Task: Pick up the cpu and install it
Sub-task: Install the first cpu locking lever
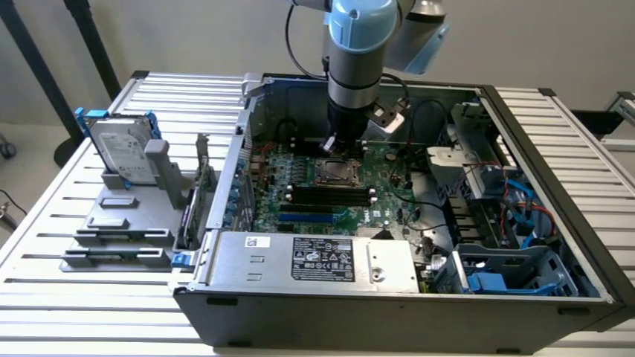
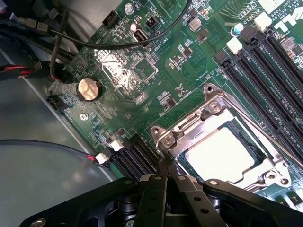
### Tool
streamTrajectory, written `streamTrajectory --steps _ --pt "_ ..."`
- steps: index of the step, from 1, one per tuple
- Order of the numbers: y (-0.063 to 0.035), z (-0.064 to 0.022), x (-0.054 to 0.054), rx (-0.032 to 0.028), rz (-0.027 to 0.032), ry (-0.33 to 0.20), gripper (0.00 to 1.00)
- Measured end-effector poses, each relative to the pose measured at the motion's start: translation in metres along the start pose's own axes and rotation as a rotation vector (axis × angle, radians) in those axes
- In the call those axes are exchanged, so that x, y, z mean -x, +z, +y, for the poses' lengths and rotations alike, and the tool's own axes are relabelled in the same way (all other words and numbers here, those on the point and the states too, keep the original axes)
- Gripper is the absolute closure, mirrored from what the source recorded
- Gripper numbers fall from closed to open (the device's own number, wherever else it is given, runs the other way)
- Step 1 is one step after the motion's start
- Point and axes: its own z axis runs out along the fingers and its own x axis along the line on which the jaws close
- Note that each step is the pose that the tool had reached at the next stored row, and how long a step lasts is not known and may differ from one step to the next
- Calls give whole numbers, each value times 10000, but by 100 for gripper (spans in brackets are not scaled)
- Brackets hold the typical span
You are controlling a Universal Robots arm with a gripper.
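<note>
Ext. view: arm upright at frame center, gripper (image 1: 335,152) low over socket (image 1: 337,172) on the motherboard (image 1: 328,195).

Wrist view: fingers (image 2: 165,182) pressed together, empty; cpu (image 2: 226,154) seated in socket, lower right. Keep vertical, avoid frame edge.

arm (image 1: 362,44): we lose its upper part past the exterior view's top edge.
gripper (image 2: 165,176): the wrist view's edge cuts its body — we see only the fingers and linkage arms.
socket (image 2: 222,142): one corner is hidden behind the gripper.
label (image 1: 323,259): print too small for us to read.
</note>
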Motion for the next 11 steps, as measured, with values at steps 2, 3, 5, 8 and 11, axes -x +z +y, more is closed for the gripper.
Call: streamTrajectory --steps 2,3,5,8,11 --pt "-1 0 0 -14 12 1 89" --pt "-1 0 0 -22 22 1 89" --pt "-6 0 -1 -37 37 3 89" --pt "-57 -3 -5 -64 43 8 89" --pt "-129 -2 30 -77 51 10 89"
